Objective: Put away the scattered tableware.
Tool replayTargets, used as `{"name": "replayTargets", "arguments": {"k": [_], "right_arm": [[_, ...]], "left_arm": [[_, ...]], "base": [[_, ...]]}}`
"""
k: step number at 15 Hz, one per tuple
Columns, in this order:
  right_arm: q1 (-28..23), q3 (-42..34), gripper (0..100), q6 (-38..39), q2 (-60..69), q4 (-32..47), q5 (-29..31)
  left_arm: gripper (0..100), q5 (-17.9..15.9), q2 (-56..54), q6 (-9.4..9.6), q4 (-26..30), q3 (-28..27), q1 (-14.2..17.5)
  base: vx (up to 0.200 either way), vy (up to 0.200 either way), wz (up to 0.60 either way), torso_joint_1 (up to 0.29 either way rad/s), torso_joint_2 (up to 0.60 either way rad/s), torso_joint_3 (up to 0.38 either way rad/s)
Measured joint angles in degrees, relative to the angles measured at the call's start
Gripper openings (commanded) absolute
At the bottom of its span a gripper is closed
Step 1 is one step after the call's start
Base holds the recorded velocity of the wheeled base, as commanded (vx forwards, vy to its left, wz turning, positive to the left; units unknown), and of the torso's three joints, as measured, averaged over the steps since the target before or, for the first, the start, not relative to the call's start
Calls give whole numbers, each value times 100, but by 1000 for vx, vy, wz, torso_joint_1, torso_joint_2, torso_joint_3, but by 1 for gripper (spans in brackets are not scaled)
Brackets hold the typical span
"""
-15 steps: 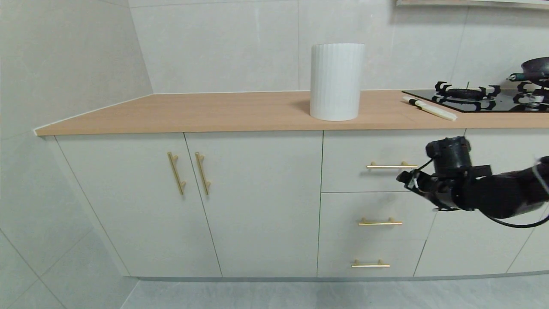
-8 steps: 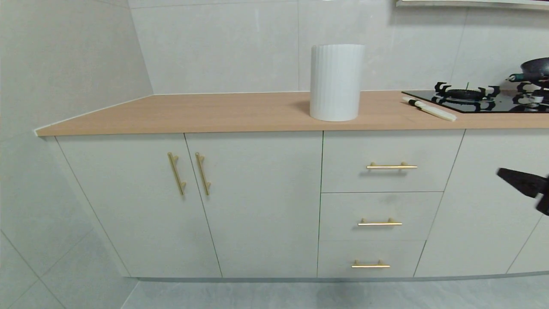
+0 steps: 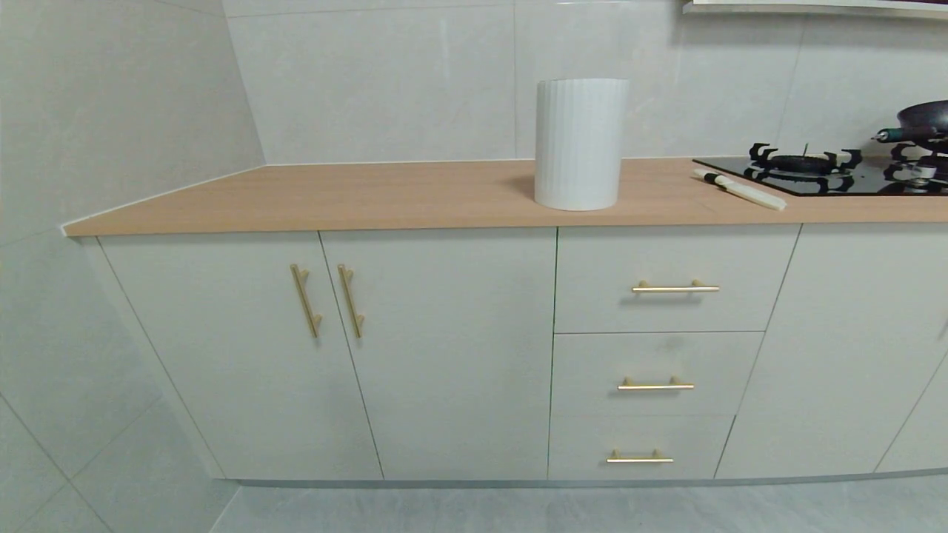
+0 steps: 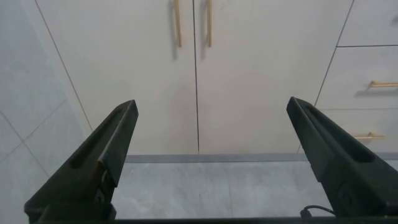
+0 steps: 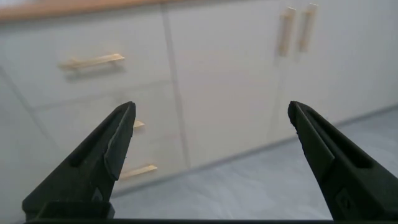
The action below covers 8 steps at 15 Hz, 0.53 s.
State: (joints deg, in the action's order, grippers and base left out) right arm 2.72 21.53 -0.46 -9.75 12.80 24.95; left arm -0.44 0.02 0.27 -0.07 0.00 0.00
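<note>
Two grippers showed in the wrist views, and both held nothing. The left gripper (image 4: 211,106) had its dark fingers spread wide apart, and it hung low in front of the cabinet doors (image 4: 249,81), a little above the grey floor (image 4: 211,186). The right gripper (image 5: 211,107) was opened just as widely and was also empty. It faced the drawers (image 5: 93,81) with the golden handles. In the head view, the wooden countertop (image 3: 370,196) carried a tall white ribbed canister (image 3: 580,144), which stood upright above the left edge of the drawers. To the right of it, well apart, a long pale utensil (image 3: 740,189) with a dark band near its far end lay flat on the countertop. It lay at a slant, just beside the front corner of the black hob (image 3: 822,178); whether it touched the hob I could not tell. A dark pan (image 3: 922,118) sat on the far right burner.
</note>
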Motion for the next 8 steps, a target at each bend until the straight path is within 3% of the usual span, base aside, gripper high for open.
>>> {"name": "replayTargets", "arguments": {"k": [3,5,8], "right_arm": [[-226,-310,100,104,714,261,-22],[-251,-750,100,137,877,11,-334],[-256,-1563,100,133,962,-1278,-1757]], "left_arm": [[100,0,0,-2,0,0,0],[100,0,0,0,-2,0,0],[100,0,0,-2,0,0,0]], "base": [[0,0,0,0,0,0],[0,0,0,0,0,0],[0,0,0,0,0,0]]}}
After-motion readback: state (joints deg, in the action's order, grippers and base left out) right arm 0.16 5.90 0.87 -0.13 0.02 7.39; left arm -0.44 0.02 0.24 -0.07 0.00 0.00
